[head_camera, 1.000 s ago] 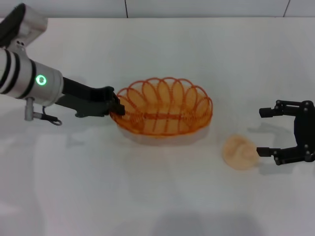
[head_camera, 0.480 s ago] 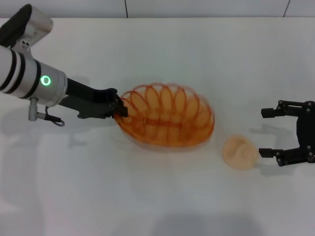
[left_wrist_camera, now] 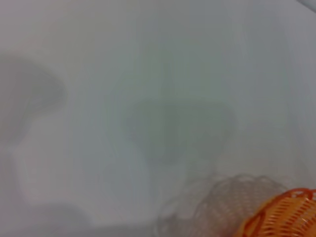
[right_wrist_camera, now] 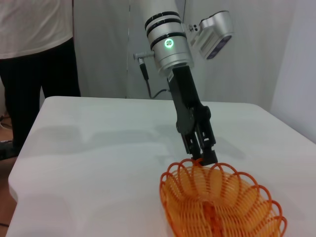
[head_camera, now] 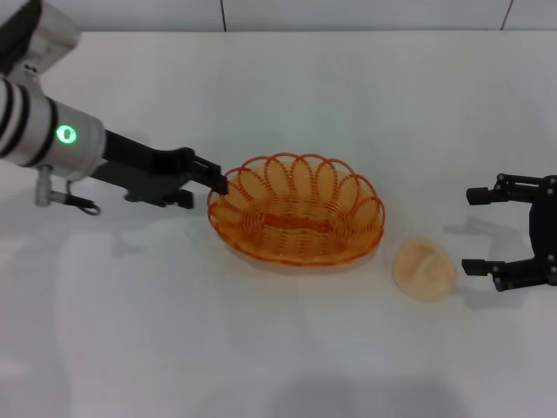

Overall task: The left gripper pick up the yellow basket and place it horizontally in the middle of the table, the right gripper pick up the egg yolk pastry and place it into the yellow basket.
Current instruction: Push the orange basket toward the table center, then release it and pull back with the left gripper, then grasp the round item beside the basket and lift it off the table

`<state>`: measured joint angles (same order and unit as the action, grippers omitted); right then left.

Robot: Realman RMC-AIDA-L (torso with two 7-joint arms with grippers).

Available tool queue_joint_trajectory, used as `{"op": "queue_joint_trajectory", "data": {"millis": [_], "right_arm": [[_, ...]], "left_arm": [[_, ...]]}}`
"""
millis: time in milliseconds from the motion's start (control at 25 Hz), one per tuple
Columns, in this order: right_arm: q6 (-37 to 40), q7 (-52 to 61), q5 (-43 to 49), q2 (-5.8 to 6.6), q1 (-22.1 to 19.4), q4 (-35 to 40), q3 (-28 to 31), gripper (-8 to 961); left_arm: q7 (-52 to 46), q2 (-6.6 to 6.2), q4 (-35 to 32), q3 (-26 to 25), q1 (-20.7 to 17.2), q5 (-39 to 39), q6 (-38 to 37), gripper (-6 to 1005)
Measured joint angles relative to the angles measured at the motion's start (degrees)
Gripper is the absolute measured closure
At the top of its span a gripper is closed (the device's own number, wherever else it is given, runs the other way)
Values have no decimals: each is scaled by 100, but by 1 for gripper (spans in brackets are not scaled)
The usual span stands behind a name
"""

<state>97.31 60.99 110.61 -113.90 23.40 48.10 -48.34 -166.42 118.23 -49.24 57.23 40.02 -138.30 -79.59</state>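
Observation:
The yellow basket (head_camera: 296, 220) lies flat and upright near the middle of the white table (head_camera: 278, 348), its long axis running left to right. My left gripper (head_camera: 219, 184) is at the basket's left rim, its fingers opening at the scalloped edge. The right wrist view shows the same: the left gripper (right_wrist_camera: 203, 153) is letting go of the far rim of the basket (right_wrist_camera: 222, 202). A bit of the basket's rim (left_wrist_camera: 281, 217) shows in the left wrist view. The egg yolk pastry (head_camera: 424, 270) lies on the table to the right of the basket. My right gripper (head_camera: 470, 230) is open and empty, just right of the pastry.
A person in a white shirt and dark trousers (right_wrist_camera: 34, 59) stands beyond the table's far edge in the right wrist view. The table's edge (right_wrist_camera: 19, 163) shows there too. A tiled wall runs along the back of the table (head_camera: 278, 16).
The left gripper has tipped the basket from tilted on its side to lying flat, opening up, and shifted it slightly right. The right gripper and the pastry have barely moved.

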Motion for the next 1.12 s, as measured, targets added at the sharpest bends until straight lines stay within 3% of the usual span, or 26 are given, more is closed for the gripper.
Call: {"op": "queue_joint_trajectory", "data": {"millis": [280,520,760,920,1120], "right_arm": [[116,54,1,18,-2,0,63,224],[169,298,5,39,0,0,78,229],[209,590,42,60,41,3,80,234],[196,744,64,63,72,12,59,238],[167,896,113,70,99,17,20,242]], "left_arm": [[554,-224,-250,-10,-179,251,-202,399],[2123,-464,-346,-408,-404,1058,-782,316],[4933,-462,-493,-1163,-877,2006,-1578,271],[6177,-487,-394,-1144,-1114,2171,-1727,240],[7180,-420,-356,-1130,-1301,1945,-1787,174]]}}
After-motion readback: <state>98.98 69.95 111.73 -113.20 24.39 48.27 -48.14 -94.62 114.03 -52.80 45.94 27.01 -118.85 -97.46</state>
